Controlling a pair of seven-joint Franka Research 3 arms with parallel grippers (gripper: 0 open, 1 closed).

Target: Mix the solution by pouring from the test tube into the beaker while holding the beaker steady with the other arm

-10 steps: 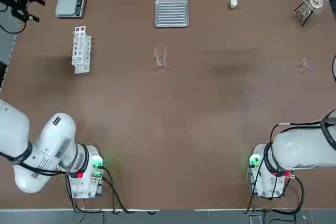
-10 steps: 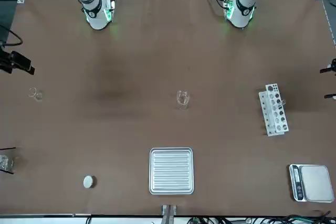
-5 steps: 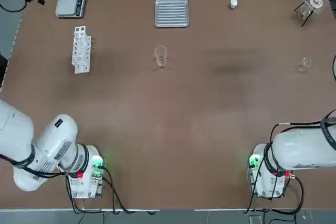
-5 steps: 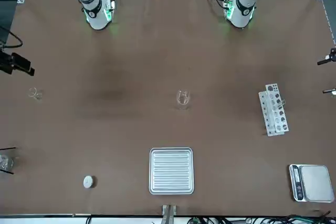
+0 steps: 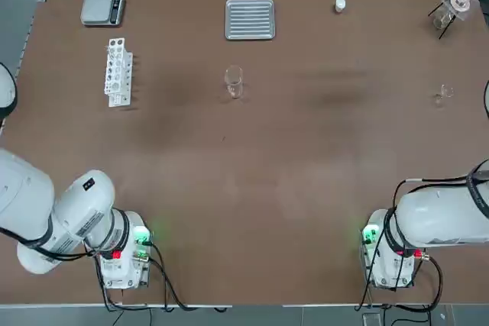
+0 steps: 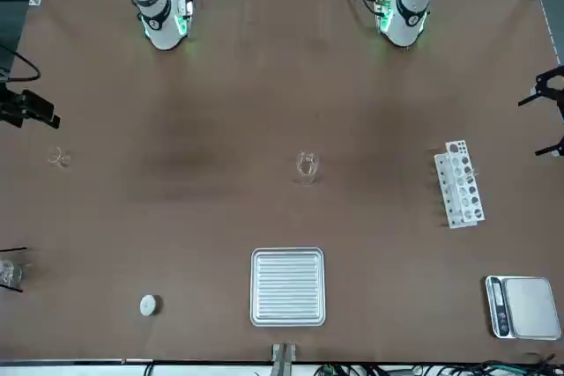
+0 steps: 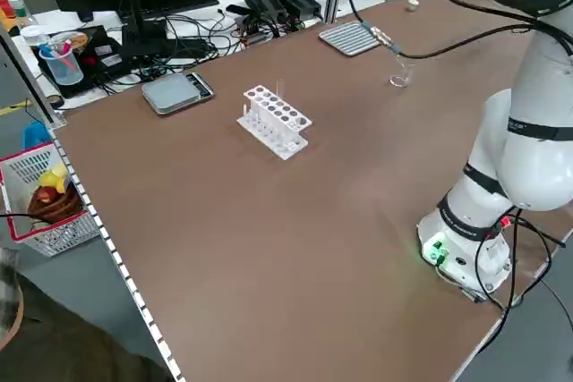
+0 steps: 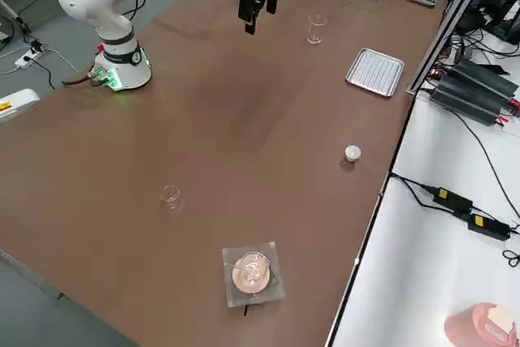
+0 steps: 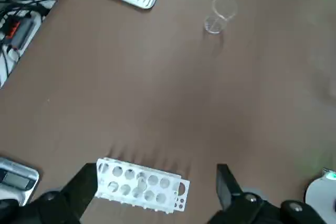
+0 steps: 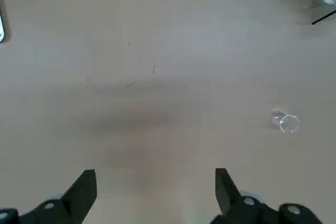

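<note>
Both grippers hovering high with fingers spread, holding nothing.

Left gripper (image 9: 155, 192) is hanging above the test tube rack (image 9: 140, 184); one test tube (image 7: 281, 89) is standing in the rack's far row. Right gripper (image 10: 155, 192) is idling over bare table (image 5: 306, 188). Beaker (image 5: 234, 82) is sitting upright mid-table, near the ribbed tray (image 5: 250, 19). Both look like thin glass: light, slick, fragile. Probably best pinching the tube near its top and gripping the beaker across its wall, gently.

beaker (image 5: 233, 82): clear, upright, mid-table | test tube: standing in the rack
</note>
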